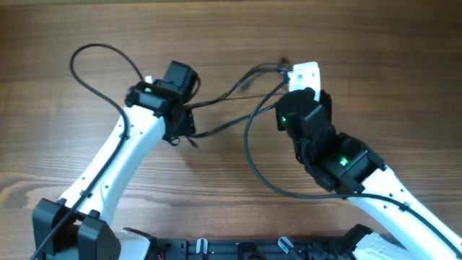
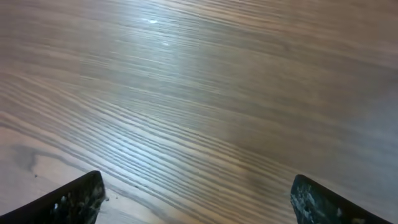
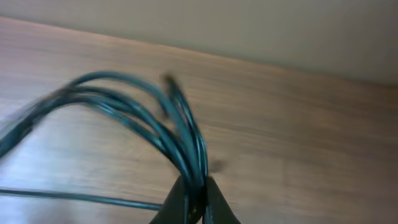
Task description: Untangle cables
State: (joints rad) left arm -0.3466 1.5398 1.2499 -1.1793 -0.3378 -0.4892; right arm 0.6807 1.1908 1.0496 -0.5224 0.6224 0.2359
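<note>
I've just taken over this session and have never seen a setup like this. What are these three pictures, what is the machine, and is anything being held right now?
Two white robot arms work at a wooden table. The wide picture looks down from above. The other two come from a camera on each wrist. The thin dark cables run between the two arms. The right gripper is shut on a bundle of them. The left gripper is open, with only bare wood showing between its fingers.

Soft, even light, a pale glare on the table [image 2: 152,22], and the cables [image 3: 124,99] smeared by blur.
</note>
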